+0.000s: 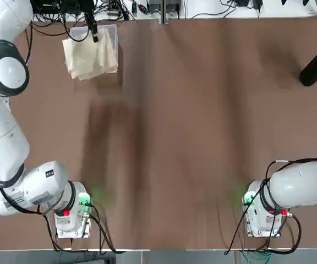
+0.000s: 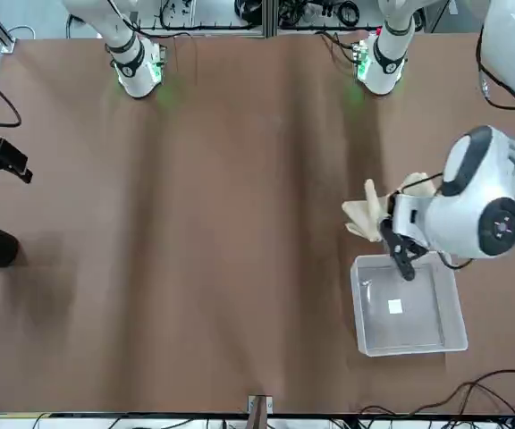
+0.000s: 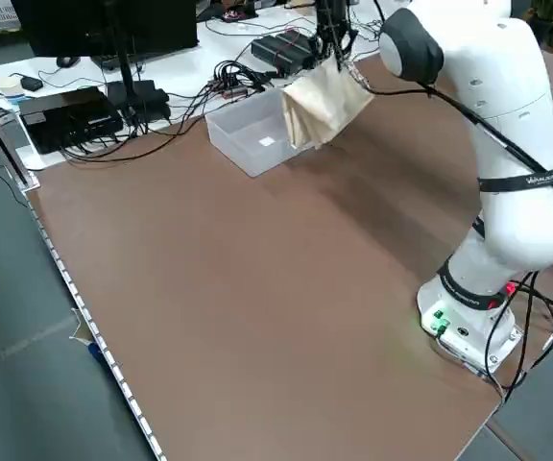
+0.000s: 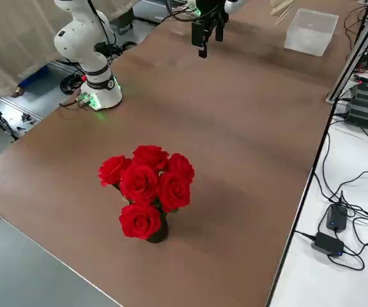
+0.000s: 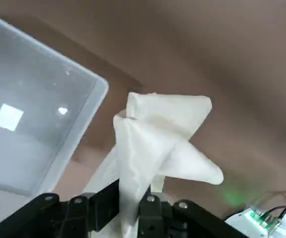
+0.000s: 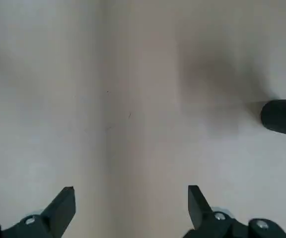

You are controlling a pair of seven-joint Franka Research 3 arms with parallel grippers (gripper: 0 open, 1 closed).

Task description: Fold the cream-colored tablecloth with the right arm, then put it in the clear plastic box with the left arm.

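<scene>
The cream-colored tablecloth (image 1: 91, 58) hangs bunched in the air from my left gripper (image 1: 94, 32), which is shut on its upper part. It dangles by the near edge of the clear plastic box (image 2: 407, 310) at the table's far left corner. In the left wrist view the tablecloth (image 5: 155, 141) rises from between the fingers, with the box (image 5: 29, 124) and its white label beside it. The left side view shows the tablecloth (image 3: 324, 100) next to the box (image 3: 252, 140). My right gripper (image 2: 4, 161) hovers open above bare table at the far right; its fingers (image 6: 63, 204) are spread wide with nothing between them.
A black vase (image 1: 316, 66) of red roses (image 4: 147, 187) stands at the table's far right, close to the right gripper. Cables and power bricks (image 3: 286, 50) lie beyond the far edge behind the box. Both arm bases (image 1: 70, 214) sit at the near edge.
</scene>
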